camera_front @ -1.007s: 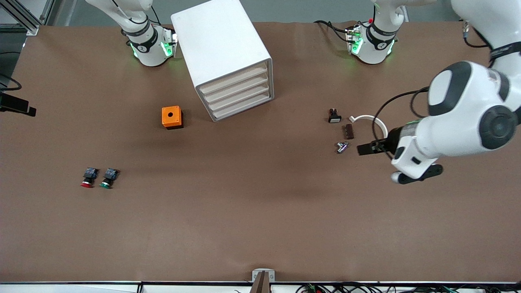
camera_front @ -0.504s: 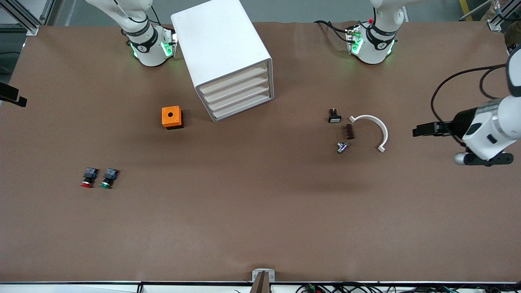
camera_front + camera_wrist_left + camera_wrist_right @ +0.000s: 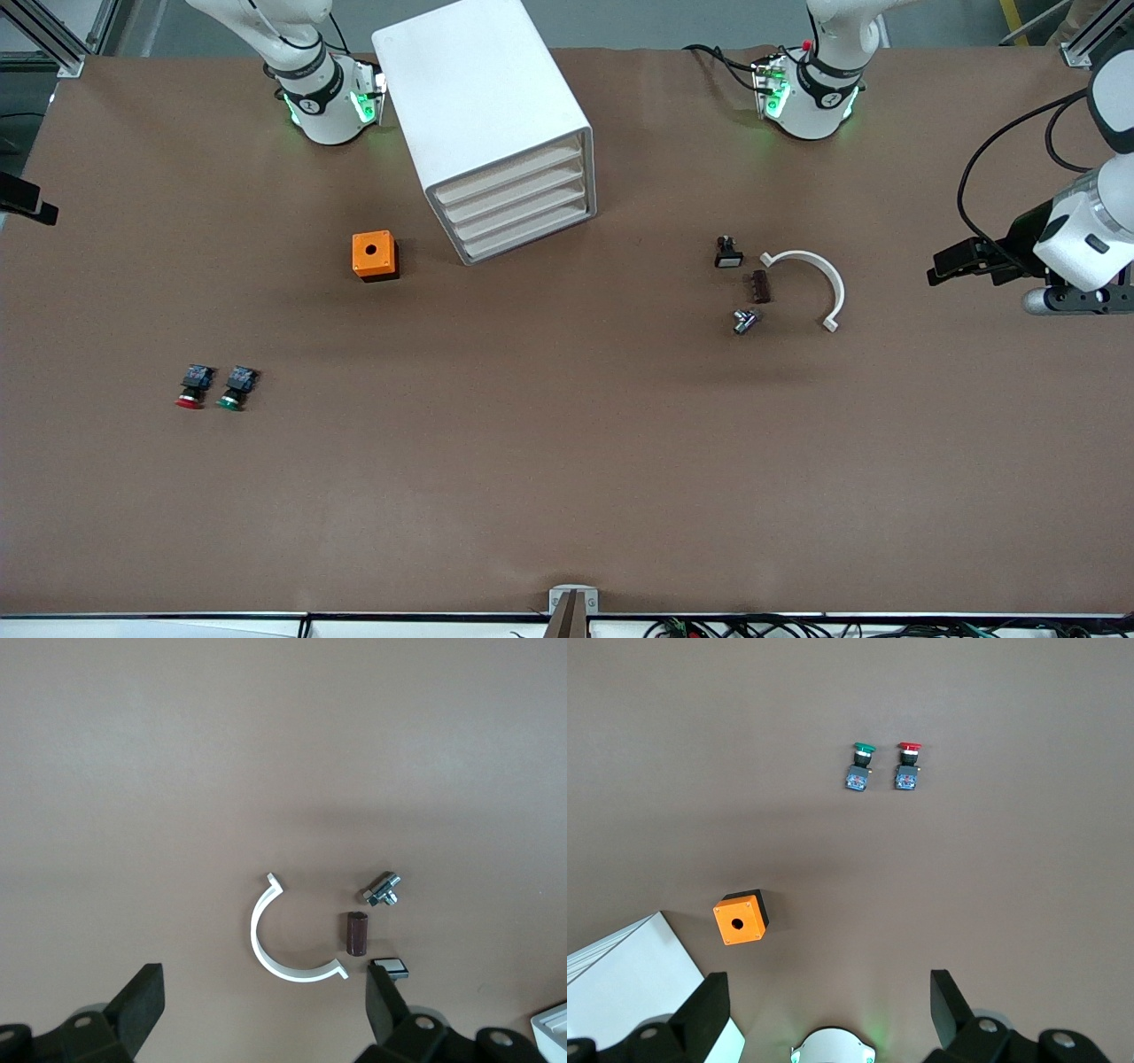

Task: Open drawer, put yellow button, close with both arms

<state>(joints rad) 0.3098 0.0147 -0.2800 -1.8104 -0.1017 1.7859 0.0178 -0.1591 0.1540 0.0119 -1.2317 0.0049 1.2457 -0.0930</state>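
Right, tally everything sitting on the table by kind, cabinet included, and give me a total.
White cabinet: 1
Orange box: 1
Push buttons: 2, red-capped button, green-capped button
White curved clip: 1
Brown block: 1
Metal fitting: 1
Black part with white face: 1
Total: 8

Brown matte worktop (image 3: 567, 461) fills nearly the whole front view w/ even overhead light and soft shadows. Grey floor along the edge by the bases, aluminium frame bars (image 3: 53, 35) at the corners — cables (image 3: 797, 627) bunched along the nearest edge.
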